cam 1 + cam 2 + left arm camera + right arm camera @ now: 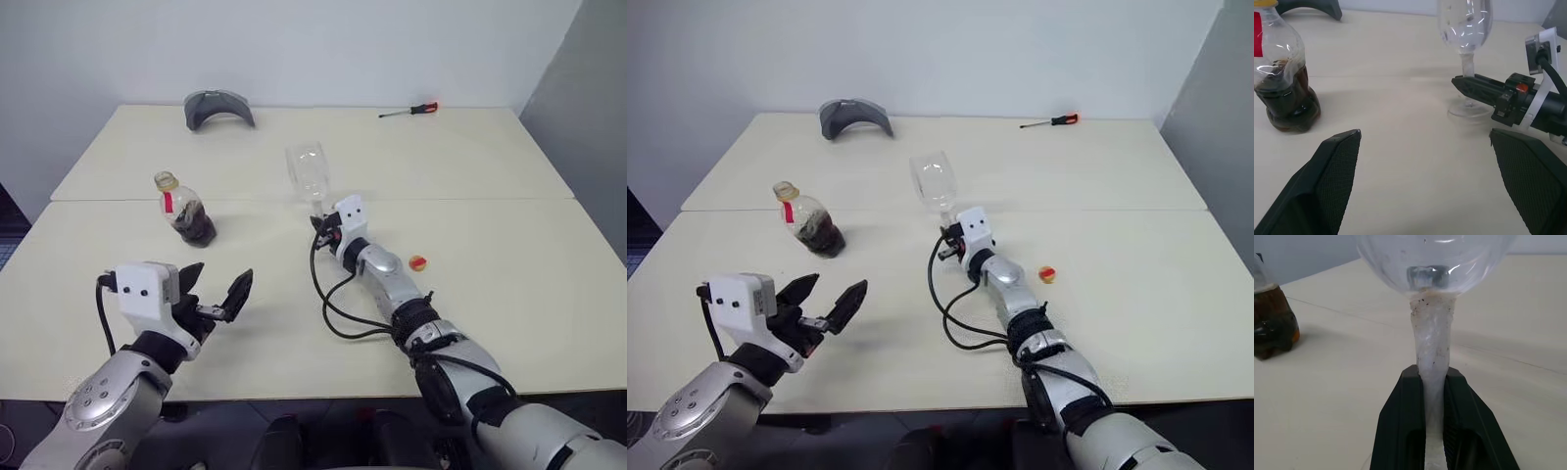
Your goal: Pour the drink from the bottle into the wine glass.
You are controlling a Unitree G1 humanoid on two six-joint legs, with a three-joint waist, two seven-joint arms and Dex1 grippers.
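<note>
The right pincer [1434, 431] is clamped on the stem of the wine glass [308, 173], which stands upright mid-surface, bowl up, its foot hidden in the head views. The left pincer [217, 291] gapes wide, holding nothing. Ahead of it stands the uncapped bottle [182, 208], neck up, drink [1286, 98] low inside.

The table [490, 196] bears bottle [183, 210], wine glass [309, 176], screwdriver [409, 111], cap [418, 262].

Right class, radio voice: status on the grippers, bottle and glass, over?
Right gripper shut on wine glass stem. Left gripper open, empty, short of bottle. Bottle uncapped, drink inside, glass empty. Nothing between them.
</note>
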